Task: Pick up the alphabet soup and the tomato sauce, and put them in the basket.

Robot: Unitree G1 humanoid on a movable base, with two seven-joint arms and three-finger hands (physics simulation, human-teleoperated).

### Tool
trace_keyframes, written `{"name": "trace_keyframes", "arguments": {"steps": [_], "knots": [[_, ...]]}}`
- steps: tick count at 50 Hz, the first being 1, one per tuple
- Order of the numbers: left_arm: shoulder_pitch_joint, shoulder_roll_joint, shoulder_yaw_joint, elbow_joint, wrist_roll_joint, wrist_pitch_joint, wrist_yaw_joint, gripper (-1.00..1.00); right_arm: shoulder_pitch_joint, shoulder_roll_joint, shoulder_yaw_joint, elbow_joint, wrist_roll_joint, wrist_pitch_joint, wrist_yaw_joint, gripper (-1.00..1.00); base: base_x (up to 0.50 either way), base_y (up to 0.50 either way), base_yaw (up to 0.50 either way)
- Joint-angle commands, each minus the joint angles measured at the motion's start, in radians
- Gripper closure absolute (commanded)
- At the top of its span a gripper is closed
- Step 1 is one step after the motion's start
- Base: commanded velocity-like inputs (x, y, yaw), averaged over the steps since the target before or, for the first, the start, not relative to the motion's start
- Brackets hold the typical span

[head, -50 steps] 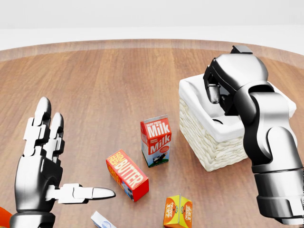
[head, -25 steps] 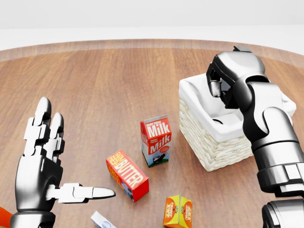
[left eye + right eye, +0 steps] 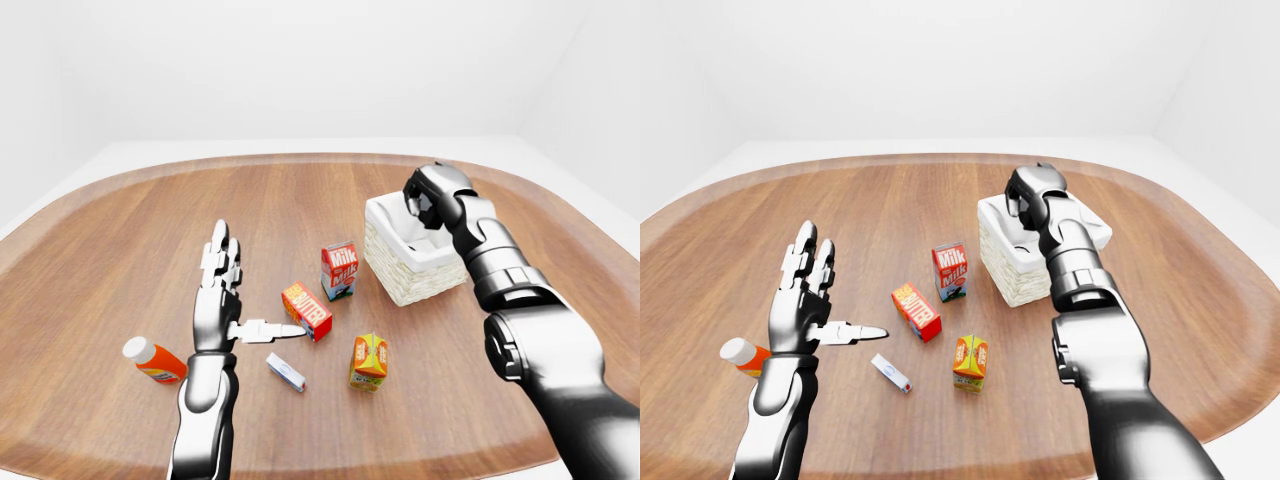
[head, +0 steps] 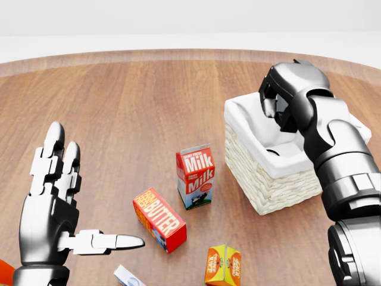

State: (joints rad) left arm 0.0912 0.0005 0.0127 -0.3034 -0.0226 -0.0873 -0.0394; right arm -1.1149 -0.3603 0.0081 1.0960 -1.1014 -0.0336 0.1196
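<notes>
No soup can and no tomato sauce can shows in any view. The white woven basket (image 4: 268,179) with its white lining stands at the right of the wooden table. My right hand (image 4: 271,107) hovers over the basket's far rim with its back towards the camera. Its fingers curl downward and hide part of the basket's inside. I see nothing in them. My left hand (image 4: 89,196) is held up at the lower left, open and flat, thumb pointing right, holding nothing.
A milk carton (image 4: 195,176) stands left of the basket, with a red butter box (image 4: 159,219) and an orange juice carton (image 4: 223,266) below it. A small white-and-blue box (image 3: 286,372) and an orange bottle (image 3: 153,361) with a white cap lie near my left arm.
My right hand has sunk slightly towards the basket and its forearm has swung out to the right. The left hand and the things on the table have not moved.
</notes>
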Motion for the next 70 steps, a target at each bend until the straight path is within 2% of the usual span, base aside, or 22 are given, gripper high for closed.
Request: {"name": "trace_keyframes", "arguments": {"steps": [1, 9, 22, 36, 44, 57, 70], "knots": [[-0.006, 0.003, 0.008, -0.002, 0.004, 0.000, 0.007, -1.00, -0.058, -0.012, 0.018, 0.129, 0.027, 0.002, -0.053, 1.00, 0.00, 0.00, 0.00], [-0.006, 0.002, 0.007, -0.007, 0.006, 0.000, 0.007, -1.00, -0.051, -0.029, 0.023, 0.155, 0.007, 0.026, -0.056, 1.00, 0.00, 0.00, 0.00], [-0.008, 0.002, 0.007, -0.012, 0.004, 0.000, 0.008, -1.00, -0.097, -0.006, 0.030, 0.192, -0.020, 0.048, -0.048, 1.00, 0.00, 0.00, 0.00], [-0.009, 0.002, 0.009, -0.005, 0.003, 0.000, 0.007, -1.00, -0.104, 0.009, 0.032, 0.205, -0.043, 0.046, -0.056, 1.00, 0.00, 0.00, 0.00], [-0.011, 0.002, 0.009, -0.006, 0.003, 0.000, 0.009, -1.00, -0.091, 0.015, 0.031, 0.209, -0.046, 0.056, -0.055, 1.00, 0.00, 0.00, 0.00], [-0.012, 0.003, 0.010, 0.004, 0.001, 0.000, 0.008, -1.00, -0.057, 0.032, 0.020, 0.219, -0.022, 0.049, -0.080, 1.00, 0.00, 0.00, 0.00], [-0.008, 0.002, 0.008, -0.006, 0.002, 0.000, 0.007, -1.00, -0.026, 0.036, 0.029, 0.223, -0.022, 0.056, -0.087, 1.00, 0.00, 0.00, 0.00]]}}
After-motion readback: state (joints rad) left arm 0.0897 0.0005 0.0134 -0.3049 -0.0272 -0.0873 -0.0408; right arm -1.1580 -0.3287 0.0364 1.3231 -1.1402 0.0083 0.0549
